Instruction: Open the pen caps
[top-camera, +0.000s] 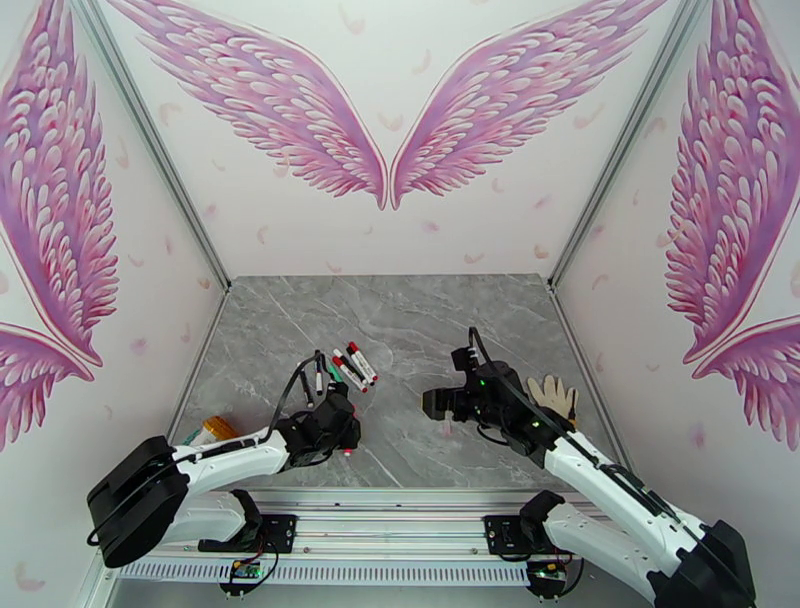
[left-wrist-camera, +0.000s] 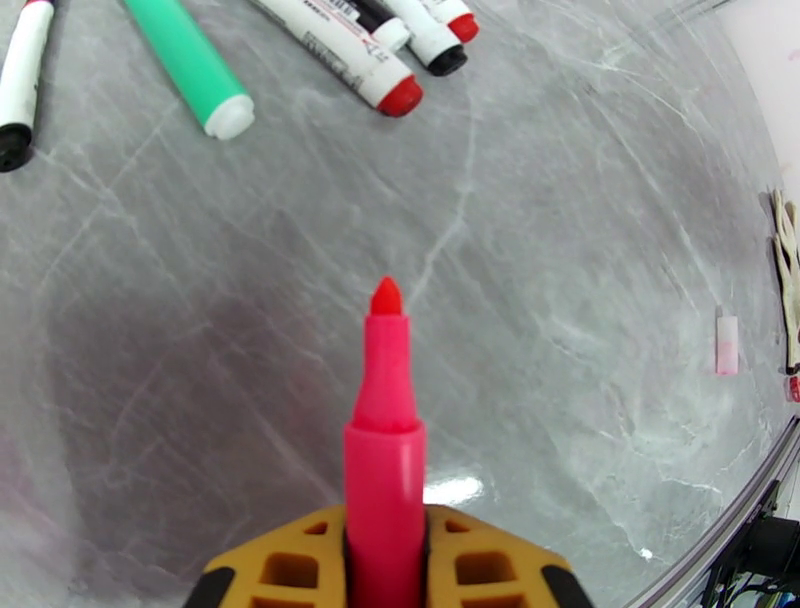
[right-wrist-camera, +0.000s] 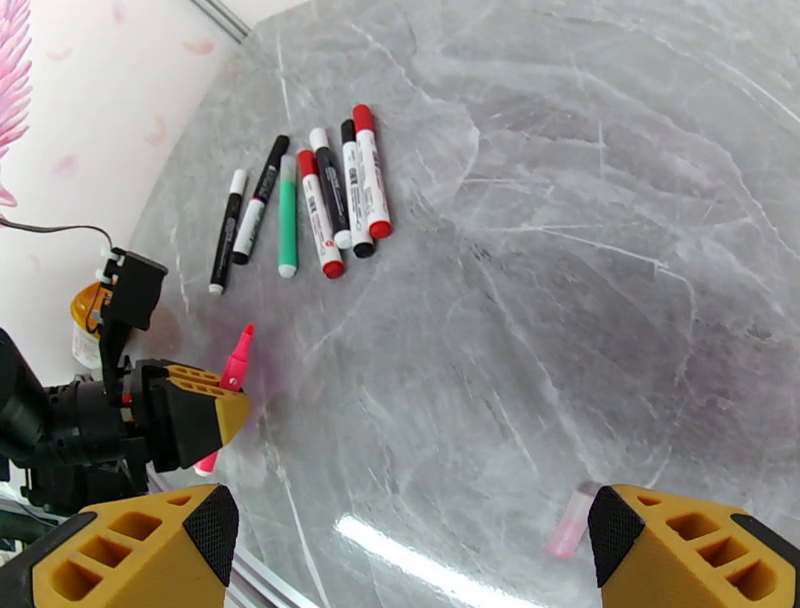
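- Left gripper (left-wrist-camera: 385, 560): yellow fingers (left-wrist-camera: 290, 570) pressed together on a slim pinkish-red plastic marker pen (left-wrist-camera: 385, 450). The barrel sticks out between them, with the red felt tip (left-wrist-camera: 386, 297) uncapped and pointing away from the wrist.
- In the top view this gripper (top-camera: 340, 418) sits low over the near-left part of the grey marble-pattern counter (top-camera: 430, 320), near the pen cluster.
- Right gripper (right-wrist-camera: 412, 530): jaws spread wide apart, nothing between them. Its yellow fingers (right-wrist-camera: 690, 550) sit at the two bottom corners of its own wrist view.
- A small pale pink translucent stubby pen cap (right-wrist-camera: 570, 525) lies flat on the counter just beside the finger at lower right (touching or not, can't tell). In the left wrist view the same cap (left-wrist-camera: 727, 345) is well apart from the held pen.
- A cluster of slim marker pens (right-wrist-camera: 335, 195) lies roughly parallel on the far-left counter. Most have white barrels with red or black ends, one is a green pen (right-wrist-camera: 288, 215), and two thin black ones lie at the left. Their caps look on.
- A pale fabric glove (top-camera: 555, 395) lies on the counter just right of the right arm.
- A small orange-topped container (top-camera: 215, 430) stands at the left counter edge beside the left arm.
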